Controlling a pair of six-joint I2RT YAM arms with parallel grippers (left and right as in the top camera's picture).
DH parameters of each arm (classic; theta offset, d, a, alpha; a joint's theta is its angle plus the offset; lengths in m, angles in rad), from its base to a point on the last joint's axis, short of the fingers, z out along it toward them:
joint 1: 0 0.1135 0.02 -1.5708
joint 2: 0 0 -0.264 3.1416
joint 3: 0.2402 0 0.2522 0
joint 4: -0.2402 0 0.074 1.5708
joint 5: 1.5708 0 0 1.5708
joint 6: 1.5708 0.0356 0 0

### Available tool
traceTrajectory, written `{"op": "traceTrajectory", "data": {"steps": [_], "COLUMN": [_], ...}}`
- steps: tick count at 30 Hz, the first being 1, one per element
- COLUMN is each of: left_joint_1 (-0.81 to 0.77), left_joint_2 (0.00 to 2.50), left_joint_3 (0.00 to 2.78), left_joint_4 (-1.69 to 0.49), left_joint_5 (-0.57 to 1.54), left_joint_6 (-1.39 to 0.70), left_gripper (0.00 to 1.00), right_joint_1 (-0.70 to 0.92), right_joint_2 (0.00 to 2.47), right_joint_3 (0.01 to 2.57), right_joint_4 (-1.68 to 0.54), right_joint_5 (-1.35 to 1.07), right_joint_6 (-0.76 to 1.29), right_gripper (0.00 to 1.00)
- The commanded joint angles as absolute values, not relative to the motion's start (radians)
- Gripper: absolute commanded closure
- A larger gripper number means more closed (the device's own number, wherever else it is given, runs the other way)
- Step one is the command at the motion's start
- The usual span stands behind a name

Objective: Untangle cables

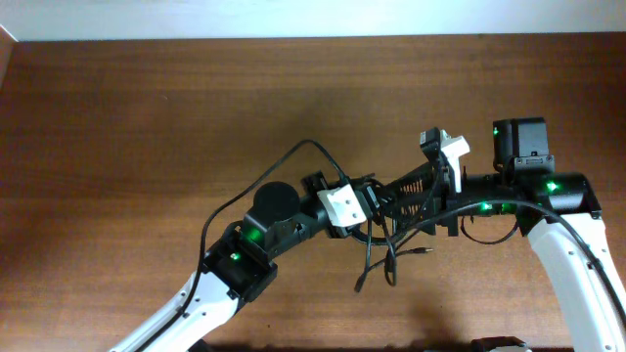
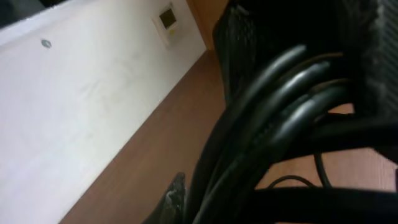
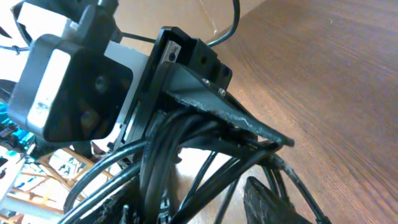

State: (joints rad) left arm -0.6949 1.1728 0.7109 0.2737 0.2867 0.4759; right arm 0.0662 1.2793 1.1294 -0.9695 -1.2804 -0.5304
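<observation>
The left gripper (image 1: 380,203) is closed around a thick bundle of the cables (image 1: 391,235). In the left wrist view its ribbed black fingers (image 2: 233,43) stand on either side of several glossy black strands (image 2: 273,106) that fill the gap between them and run from upper right to lower left. In the right wrist view one wedge-shaped finger of that gripper (image 3: 211,99) presses on the same bundle (image 3: 180,149), which fans out beneath it toward the bottom of the frame. The right gripper (image 1: 406,191) reaches in from the right and overlaps the left one at the centre of the overhead view. One of its textured fingers (image 3: 267,199) shows at the bottom edge of its own camera with strands crossing beside it, and its jaws are about half open, but I cannot tell whether they are moving or whether they grip anything. Below the two grippers, loose ends of the cords hang in loops over the brown wooden table (image 1: 147,117). One plug end (image 1: 359,286) points to the lower left and another plug tip (image 1: 426,250) to the right. A thin black arm wire (image 1: 284,161) arcs over the left arm in the overhead view. A white wall (image 2: 74,106) with a small panel (image 2: 166,17) fills the upper left of the left wrist view.
</observation>
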Motion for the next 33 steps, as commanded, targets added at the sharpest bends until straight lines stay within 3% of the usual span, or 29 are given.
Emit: {"op": "traceTrajectory", "data": {"steps": [1, 2, 5, 6, 7, 8, 9, 14, 17, 19, 25, 33], "left_joint_1": [-0.700, -0.700, -0.699, -0.699, -0.699, -0.699, -0.699, -0.697, -0.696, -0.696, -0.627, -0.606], "left_joint_2": [1.167, 1.167, 1.167, 1.166, 1.164, 1.159, 1.152, 1.068, 1.011, 0.958, 0.939, 0.943], "left_joint_3": [0.723, 0.723, 0.723, 0.723, 0.723, 0.723, 0.723, 0.723, 0.723, 0.723, 0.723, 0.723], "left_joint_4": [0.271, 0.285, 0.294, 0.294, 0.294, 0.293, 0.290, 0.173, 0.125, 0.110, 0.069, 0.042], "left_joint_5": [0.346, 0.353, 0.352, 0.352, 0.352, 0.352, 0.347, 0.288, 0.222, 0.072, 0.012, 0.169], "left_joint_6": [0.457, 0.457, 0.457, 0.457, 0.457, 0.457, 0.457, 0.457, 0.429, 0.203, -0.343, -0.358], "left_gripper": [1.00, 1.00, 1.00, 0.96, 0.85, 0.57, 0.02, 0.01, 0.01, 0.01, 0.01, 0.01], "right_joint_1": [0.066, 0.066, 0.065, 0.064, 0.062, 0.042, 0.005, -0.150, -0.152, -0.151, -0.149, 0.038], "right_joint_2": [1.275, 1.275, 1.275, 1.275, 1.275, 1.275, 1.274, 1.274, 1.274, 1.272, 1.246, 1.197], "right_joint_3": [1.136, 1.136, 1.136, 1.136, 1.136, 1.137, 1.138, 1.138, 1.138, 1.138, 1.138, 1.138], "right_joint_4": [-0.965, -0.965, -0.964, -0.964, -0.963, -0.955, -0.953, -0.953, -0.928, -0.908, -0.900, -0.833], "right_joint_5": [-1.279, -1.279, -1.271, -1.271, -1.270, -1.259, -1.266, -1.448, -1.539, -1.552, -1.552, -1.552], "right_joint_6": [-0.538, -0.538, -0.534, -0.534, -0.530, -0.489, -0.481, -0.503, -0.528, -0.528, -0.528, -0.576], "right_gripper": [0.79, 0.96, 0.96, 0.96, 0.96, 0.96, 0.96, 0.96, 0.96, 0.96, 0.96, 0.96]}}
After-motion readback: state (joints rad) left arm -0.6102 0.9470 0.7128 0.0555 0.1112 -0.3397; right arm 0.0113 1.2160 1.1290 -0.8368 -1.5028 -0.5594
